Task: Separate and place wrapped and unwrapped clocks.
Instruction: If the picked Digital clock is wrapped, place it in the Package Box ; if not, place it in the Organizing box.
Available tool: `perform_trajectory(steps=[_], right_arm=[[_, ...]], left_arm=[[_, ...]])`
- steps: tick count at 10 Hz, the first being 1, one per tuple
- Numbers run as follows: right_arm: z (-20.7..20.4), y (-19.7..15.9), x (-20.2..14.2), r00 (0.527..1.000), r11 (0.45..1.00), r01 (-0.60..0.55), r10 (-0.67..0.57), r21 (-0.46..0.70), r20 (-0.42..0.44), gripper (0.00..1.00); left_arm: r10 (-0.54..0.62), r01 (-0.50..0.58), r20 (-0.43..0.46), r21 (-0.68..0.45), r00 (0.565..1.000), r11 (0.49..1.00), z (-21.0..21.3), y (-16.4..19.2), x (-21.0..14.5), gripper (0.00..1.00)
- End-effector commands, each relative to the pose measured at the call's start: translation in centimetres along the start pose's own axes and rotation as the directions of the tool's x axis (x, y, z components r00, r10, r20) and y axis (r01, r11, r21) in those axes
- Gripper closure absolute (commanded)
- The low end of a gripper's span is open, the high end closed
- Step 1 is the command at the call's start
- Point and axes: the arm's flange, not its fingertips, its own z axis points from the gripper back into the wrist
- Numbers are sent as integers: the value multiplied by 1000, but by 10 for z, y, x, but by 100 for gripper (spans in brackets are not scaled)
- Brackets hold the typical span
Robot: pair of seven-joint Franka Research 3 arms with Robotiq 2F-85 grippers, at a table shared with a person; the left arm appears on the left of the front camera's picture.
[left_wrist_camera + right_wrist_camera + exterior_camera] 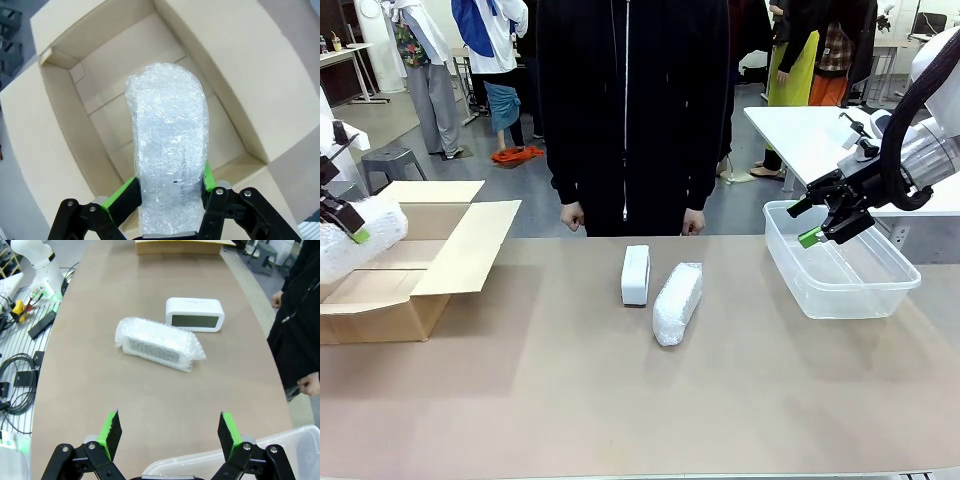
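Risk lies first with the box (470, 245) at 9 o'clock on the table (620, 400). Its flaps lie open, and the held bundle (170, 125) hangs above the opening, so an off-centre release could land it on a flap or wall instead of inside. The bin (820, 290) at 3 o'clock is clear plastic and looks light, so a nudge on its rim could slide it.

The left gripper (167, 187) pinches the held bundle between its green pads near one end only. Most of the length sticks out, and the slick wrap could let it slip or swing.

The loose bundle (677, 303) lies near the table's middle, just beside the clock (635, 274), at its 4 o'clock and apart from it. A reach for one could knock the other. The clock stands upright with its dark face toward 3 o'clock, and a bump may tip it. The right gripper (830, 230) hovers above the bin, fingers spread wide with nothing between them.

The table is plain brown, matt and flat. At 12 o'clock a person (625, 100) in black stands against the far edge with hands low beside it, so a long reach across could come near them. Beyond is a busy room with a grey floor, white tables and other people.
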Motion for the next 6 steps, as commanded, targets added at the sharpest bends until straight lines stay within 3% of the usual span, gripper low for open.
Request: perform_trajectory(steps=[1, 6], right_arm=[[-3, -2, 0, 1000, 1000, -5, 5, -4, 30, 0], [-3, -2, 0, 1000, 1000, -5, 5, -4, 30, 0]], left_arm=[[90, -91, 20, 36, 996, 995, -8, 3, -3, 42], [131, -133, 137, 1, 982, 991, -27, 2, -13, 42]])
